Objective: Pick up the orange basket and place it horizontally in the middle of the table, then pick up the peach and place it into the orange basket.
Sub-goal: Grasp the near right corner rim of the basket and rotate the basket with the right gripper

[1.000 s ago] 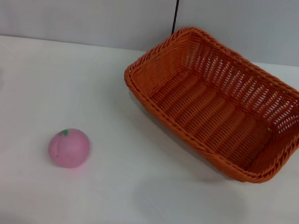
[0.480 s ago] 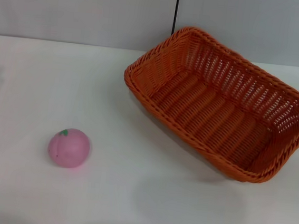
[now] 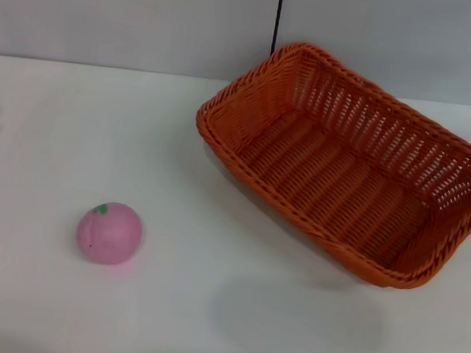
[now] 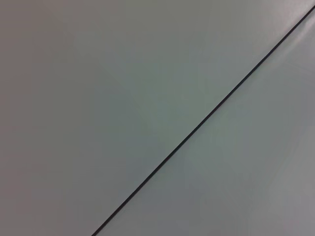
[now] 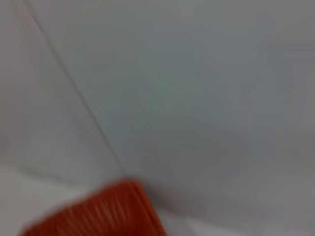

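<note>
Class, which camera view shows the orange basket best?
The head view: the whole orange basket shows, empty and lying at an angle on the table, right of the peach. The right wrist view catches only a blurred orange edge. The left wrist view shows none of it.

An orange basket of open woven slats sits on a plain white table. The peach is pink, with a green leaf mark.
</note>
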`<act>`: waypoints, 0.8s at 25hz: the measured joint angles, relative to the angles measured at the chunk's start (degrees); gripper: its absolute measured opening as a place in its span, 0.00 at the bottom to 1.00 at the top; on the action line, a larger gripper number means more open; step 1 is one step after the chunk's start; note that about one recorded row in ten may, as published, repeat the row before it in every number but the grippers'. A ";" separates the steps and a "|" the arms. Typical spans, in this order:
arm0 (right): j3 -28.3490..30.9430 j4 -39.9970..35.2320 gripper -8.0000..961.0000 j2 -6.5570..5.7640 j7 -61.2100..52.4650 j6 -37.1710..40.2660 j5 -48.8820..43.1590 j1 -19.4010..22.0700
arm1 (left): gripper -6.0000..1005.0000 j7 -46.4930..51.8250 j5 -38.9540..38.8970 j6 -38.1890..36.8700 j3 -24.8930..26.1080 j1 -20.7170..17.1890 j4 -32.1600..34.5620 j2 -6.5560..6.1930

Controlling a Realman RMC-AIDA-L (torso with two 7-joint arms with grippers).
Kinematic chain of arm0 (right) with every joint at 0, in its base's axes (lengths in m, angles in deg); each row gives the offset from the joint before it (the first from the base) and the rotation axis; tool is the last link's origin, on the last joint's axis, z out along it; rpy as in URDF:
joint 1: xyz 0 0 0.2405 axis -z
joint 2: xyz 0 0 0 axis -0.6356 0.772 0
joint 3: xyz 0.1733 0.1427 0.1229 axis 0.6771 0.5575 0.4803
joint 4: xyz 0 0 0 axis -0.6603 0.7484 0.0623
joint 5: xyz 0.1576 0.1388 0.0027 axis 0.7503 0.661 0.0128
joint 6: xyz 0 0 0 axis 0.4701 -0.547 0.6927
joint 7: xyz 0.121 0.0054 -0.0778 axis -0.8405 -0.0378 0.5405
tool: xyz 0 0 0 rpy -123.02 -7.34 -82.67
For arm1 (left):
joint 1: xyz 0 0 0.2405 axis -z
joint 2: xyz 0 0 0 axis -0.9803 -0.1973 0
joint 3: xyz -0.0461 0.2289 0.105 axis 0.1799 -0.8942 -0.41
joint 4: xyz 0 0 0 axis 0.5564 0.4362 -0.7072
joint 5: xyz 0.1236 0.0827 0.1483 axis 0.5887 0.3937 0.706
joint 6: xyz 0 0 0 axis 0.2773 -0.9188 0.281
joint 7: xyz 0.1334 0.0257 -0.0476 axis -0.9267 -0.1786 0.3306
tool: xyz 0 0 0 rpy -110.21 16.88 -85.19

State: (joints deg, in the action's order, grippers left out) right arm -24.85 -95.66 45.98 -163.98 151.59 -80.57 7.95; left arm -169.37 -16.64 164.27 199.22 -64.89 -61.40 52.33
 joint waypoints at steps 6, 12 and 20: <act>-8.25 0.04 0.67 -1.04 -2.87 0.04 -15.05 -6.77 | 0.83 0.00 0.31 0.22 -0.09 -0.03 0.00 0.00; -16.17 0.92 0.66 0.00 -4.29 -2.65 -18.47 -8.67 | 0.83 0.00 0.31 0.26 -0.12 -0.03 0.00 0.00; -22.43 4.96 0.64 0.77 -4.58 -5.60 -18.73 -9.11 | 0.83 0.00 0.28 0.22 -0.40 -0.03 0.17 0.08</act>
State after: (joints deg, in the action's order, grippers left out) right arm -47.28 -90.70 46.75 -168.56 145.99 -99.30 -1.16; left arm -169.36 -16.36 164.50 198.82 -64.91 -61.23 52.41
